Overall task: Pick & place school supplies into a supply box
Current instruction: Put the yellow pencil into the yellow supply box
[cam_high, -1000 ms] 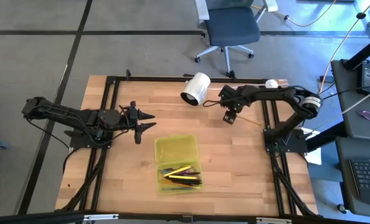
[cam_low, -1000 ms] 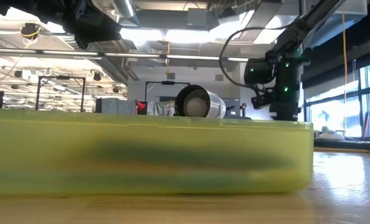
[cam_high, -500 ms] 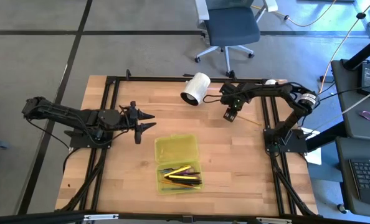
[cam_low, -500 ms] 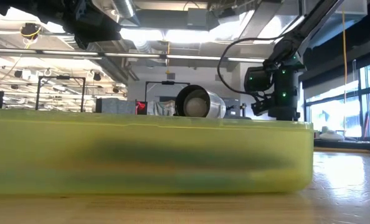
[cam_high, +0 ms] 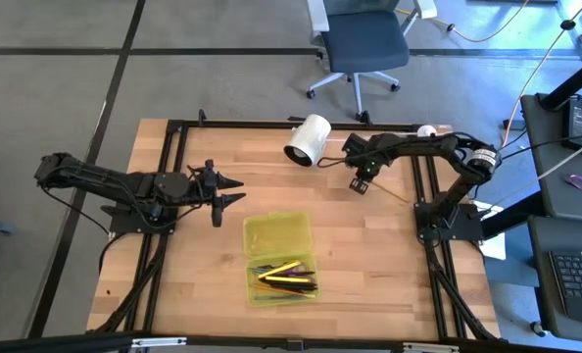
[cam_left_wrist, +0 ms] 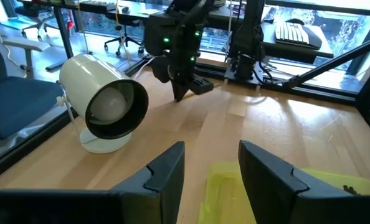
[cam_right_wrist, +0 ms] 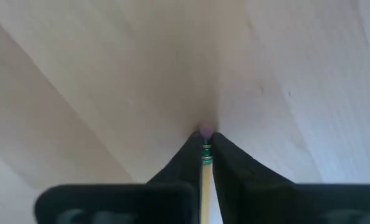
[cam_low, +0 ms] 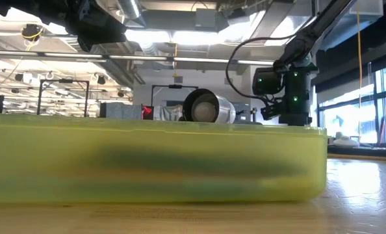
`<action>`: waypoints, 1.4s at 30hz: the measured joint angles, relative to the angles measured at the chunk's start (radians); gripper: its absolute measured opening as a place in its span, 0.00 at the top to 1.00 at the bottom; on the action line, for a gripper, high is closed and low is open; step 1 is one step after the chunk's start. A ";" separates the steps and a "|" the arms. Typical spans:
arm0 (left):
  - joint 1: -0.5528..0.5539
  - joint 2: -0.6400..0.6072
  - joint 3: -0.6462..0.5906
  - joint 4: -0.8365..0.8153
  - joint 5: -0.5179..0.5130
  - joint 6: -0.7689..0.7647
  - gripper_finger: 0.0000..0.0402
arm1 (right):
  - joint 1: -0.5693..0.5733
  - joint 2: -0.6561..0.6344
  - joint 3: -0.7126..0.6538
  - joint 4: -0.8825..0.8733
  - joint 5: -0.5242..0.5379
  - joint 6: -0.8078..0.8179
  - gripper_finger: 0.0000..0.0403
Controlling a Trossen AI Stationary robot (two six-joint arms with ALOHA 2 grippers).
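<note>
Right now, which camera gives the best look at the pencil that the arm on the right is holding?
The right wrist view: the pencil, yellow with a green band and eraser end, sits pinched in the right gripper over the table. The high, low and left wrist views show that gripper, but the pencil is at best a thin line.

White cylinder (cam_high: 309,140), office chair (cam_high: 362,44)

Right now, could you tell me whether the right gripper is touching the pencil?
Touching: the right wrist view shows the right gripper shut on the pencil, both fingers pressed against it.
</note>
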State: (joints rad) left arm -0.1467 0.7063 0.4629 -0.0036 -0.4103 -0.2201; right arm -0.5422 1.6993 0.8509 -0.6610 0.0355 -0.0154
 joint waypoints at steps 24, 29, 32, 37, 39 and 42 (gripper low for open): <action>-0.002 0.000 0.000 0.000 0.046 -0.136 0.64 | 0.182 -0.065 -0.011 -0.057 -0.132 0.270 0.94; -0.002 0.000 0.000 0.000 0.046 -0.135 0.64 | 0.213 -0.067 -0.010 -0.034 -0.138 0.273 0.94; -0.002 0.000 0.000 0.000 0.046 -0.134 0.64 | 0.235 -0.068 -0.010 -0.022 -0.145 0.275 0.93; -0.002 0.000 0.000 0.000 0.046 -0.134 0.64 | 0.268 -0.069 -0.008 -0.008 -0.150 0.277 0.94; -0.002 0.000 0.000 0.000 0.045 -0.134 0.64 | 0.279 -0.069 -0.008 -0.005 -0.150 0.282 0.93; -0.002 0.000 0.000 0.000 0.045 -0.134 0.64 | 0.292 -0.070 -0.007 0.003 -0.151 0.285 0.93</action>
State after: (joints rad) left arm -0.1490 0.7063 0.4627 -0.0040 -0.3649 -0.3544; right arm -0.2506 1.6292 0.8440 -0.6579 -0.1157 0.2694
